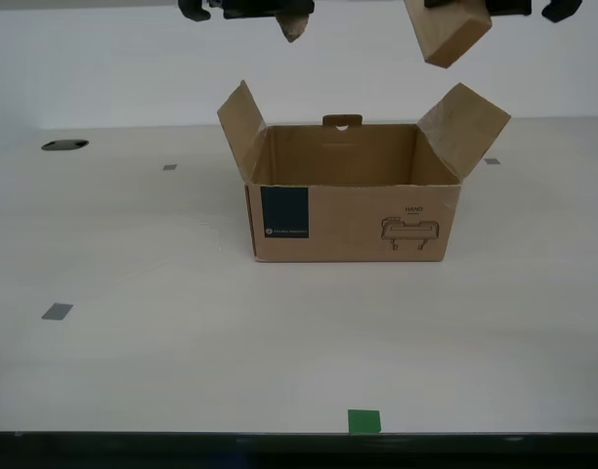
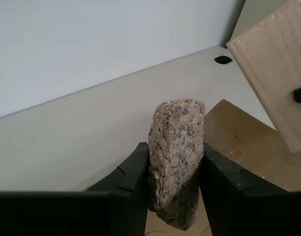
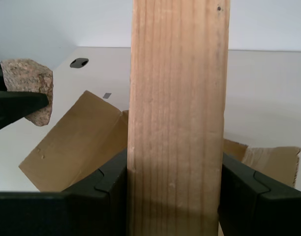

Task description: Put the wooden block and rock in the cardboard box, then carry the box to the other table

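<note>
Holding both items aloft over the box (image 1: 353,200), which is sitting open on the table (image 1: 133,293) with flaps splayed outward.

Item one: block (image 3: 177,118). Being clamped lengthwise between the jaws of my first gripper (image 3: 175,196), hanging tilted above the flap at the exterior view's right. Risking a clip on that flap if lowered straight down; likely tipping or shoving the box sideways. Also risking a slide through the pads, the grain running along the jaw faces and most of the length standing clear of the grip.

Item two: rock (image 2: 176,157). Being pinched at its lower half by my second gripper (image 2: 172,182), hanging above the box's side at the exterior view's left, near that flap. Rough, uneven faces giving poor pad contact; possibly rotating or popping out on release. Dropping from this height, probably bouncing off the rim or the flap and landing outside.

Shared hazard: both loads hanging close together in the wrist views, so colliding if lowered at once toward the middle.

Other table: not appearing in any view.
</note>
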You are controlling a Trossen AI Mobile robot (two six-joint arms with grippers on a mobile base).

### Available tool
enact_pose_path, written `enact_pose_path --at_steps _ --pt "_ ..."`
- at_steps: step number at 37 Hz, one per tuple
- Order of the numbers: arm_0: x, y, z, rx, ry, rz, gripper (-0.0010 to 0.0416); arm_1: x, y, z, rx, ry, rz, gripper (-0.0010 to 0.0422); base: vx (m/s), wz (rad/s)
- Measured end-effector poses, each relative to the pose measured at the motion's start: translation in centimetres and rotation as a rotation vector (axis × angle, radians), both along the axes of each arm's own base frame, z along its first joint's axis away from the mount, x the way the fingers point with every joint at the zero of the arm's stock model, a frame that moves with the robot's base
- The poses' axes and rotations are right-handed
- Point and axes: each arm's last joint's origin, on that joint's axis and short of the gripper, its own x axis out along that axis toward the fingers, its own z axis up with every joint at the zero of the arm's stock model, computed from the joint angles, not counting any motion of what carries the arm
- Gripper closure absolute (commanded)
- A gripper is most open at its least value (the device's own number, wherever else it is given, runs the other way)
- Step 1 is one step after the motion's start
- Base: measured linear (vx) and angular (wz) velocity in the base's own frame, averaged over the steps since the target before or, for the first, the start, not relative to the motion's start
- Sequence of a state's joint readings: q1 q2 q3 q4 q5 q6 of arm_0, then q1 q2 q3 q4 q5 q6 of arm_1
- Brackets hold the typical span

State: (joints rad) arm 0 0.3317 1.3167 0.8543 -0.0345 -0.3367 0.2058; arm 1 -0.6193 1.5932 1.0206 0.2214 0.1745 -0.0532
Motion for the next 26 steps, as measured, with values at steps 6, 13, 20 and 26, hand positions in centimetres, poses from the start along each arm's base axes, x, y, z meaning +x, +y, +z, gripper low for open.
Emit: enact_pose_path --at_steps 6,13,20,26 --pt "-0.7 0.5 -2.0 0.016 -0.033 0.024 0.0407 -0.4 -0.1 -0.7 -0.032 -0.044 -0.008 0.0412 0.0 0.0" --pt "-1.6 1.2 -3.4 0.046 -0.109 0.057 0.0407 -0.8 -0.1 -1.6 -0.062 -0.087 -0.018 0.0412 0.0 0.0" --pt "-2.2 1.1 -4.7 0.072 -0.175 0.065 0.0406 -1.3 0.1 -2.7 -0.039 -0.093 -0.026 0.0412 0.0 0.0" --pt "-2.5 1.1 -5.2 0.067 -0.165 0.065 0.0406 -1.5 0.2 -3.0 -0.027 -0.104 -0.034 0.0412 0.0 0.0"
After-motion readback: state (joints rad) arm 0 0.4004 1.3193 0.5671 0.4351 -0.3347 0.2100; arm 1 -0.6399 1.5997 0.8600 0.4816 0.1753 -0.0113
